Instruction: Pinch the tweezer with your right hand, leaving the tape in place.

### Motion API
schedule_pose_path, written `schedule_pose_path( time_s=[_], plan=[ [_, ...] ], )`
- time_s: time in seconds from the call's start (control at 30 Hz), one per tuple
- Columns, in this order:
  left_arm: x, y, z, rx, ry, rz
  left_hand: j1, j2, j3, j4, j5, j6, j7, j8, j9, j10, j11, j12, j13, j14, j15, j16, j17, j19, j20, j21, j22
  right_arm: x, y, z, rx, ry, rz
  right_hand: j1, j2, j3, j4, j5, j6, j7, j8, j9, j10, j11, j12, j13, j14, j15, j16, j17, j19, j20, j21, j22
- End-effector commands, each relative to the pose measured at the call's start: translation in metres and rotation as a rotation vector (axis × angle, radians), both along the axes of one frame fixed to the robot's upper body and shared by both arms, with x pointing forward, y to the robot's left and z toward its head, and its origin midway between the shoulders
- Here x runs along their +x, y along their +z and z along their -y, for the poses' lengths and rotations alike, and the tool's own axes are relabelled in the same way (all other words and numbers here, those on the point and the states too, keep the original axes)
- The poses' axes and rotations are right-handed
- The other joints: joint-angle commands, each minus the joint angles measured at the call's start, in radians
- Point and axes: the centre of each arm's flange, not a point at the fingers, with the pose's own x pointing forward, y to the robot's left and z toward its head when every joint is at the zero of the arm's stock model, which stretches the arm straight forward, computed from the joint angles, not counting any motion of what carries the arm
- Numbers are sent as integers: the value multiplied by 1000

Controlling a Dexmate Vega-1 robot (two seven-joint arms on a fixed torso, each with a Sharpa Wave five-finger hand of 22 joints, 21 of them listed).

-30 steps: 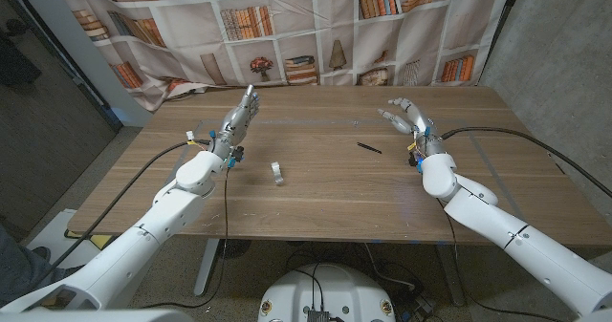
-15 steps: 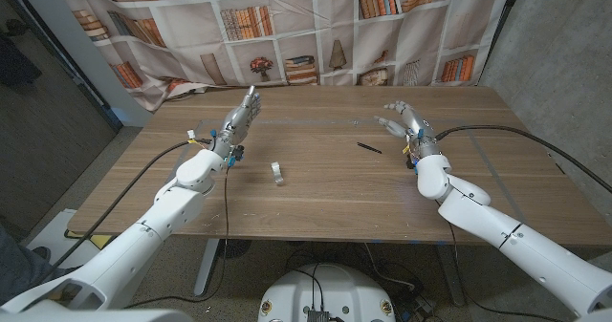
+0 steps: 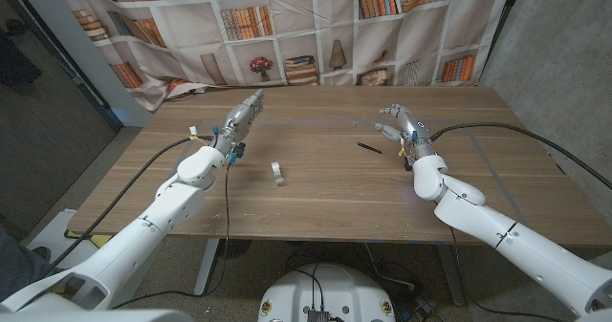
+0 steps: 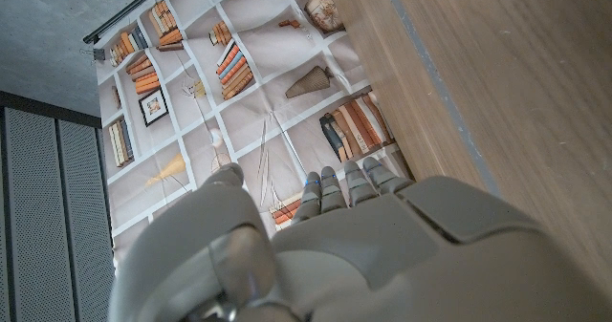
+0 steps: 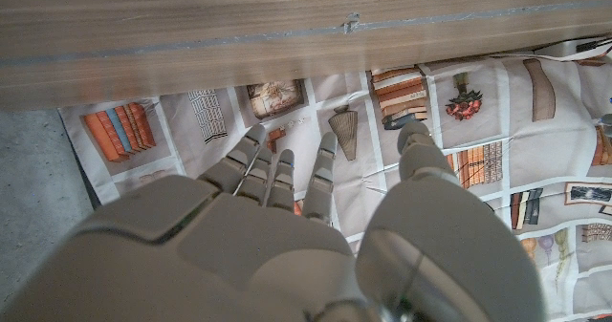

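Observation:
A thin black tweezer [image 3: 370, 148] lies on the wooden table [image 3: 325, 193], right of centre. My right hand [image 3: 399, 123] hovers just behind and to the right of it, fingers spread, holding nothing. A small white tape roll [image 3: 277, 174] stands near the table's middle. My left hand [image 3: 244, 115] is raised at the back left, fingers stretched out together, well away from the tape. In the right wrist view my right hand [image 5: 287, 236] shows its palm with the fingers reaching toward the table edge. In the left wrist view my left hand [image 4: 335, 255] is likewise bare.
A bookshelf-printed curtain [image 3: 287, 26] hangs behind the table's far edge. Black cables [image 3: 507, 131] trail across the table's right side from my right wrist, and another cable [image 3: 143, 169] runs along my left arm.
My right hand has shifted left and a little lower, closer to the tweezer. My left hand has tilted slightly to the right. The tweezer and the tape have not moved.

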Motion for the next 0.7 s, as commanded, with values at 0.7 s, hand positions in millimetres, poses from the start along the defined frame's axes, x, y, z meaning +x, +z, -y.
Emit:
schedule_pose_path(
  time_s=[0.7],
  plan=[
    [5, 3, 5, 16, 10, -11, 29, -16, 73, 2, 12, 1, -3, -12, 3, 3, -4, -3, 5, 3, 4, -5, 5, 4, 2, -1, 4, 10, -19, -21, -156, -115, -58, 44, -16, 8, 6, -3, 9, -24, 11, 11, -35, 9, -4, 5, -11, 10, 0, 3, -8, -5, -13, 5]
  ],
)
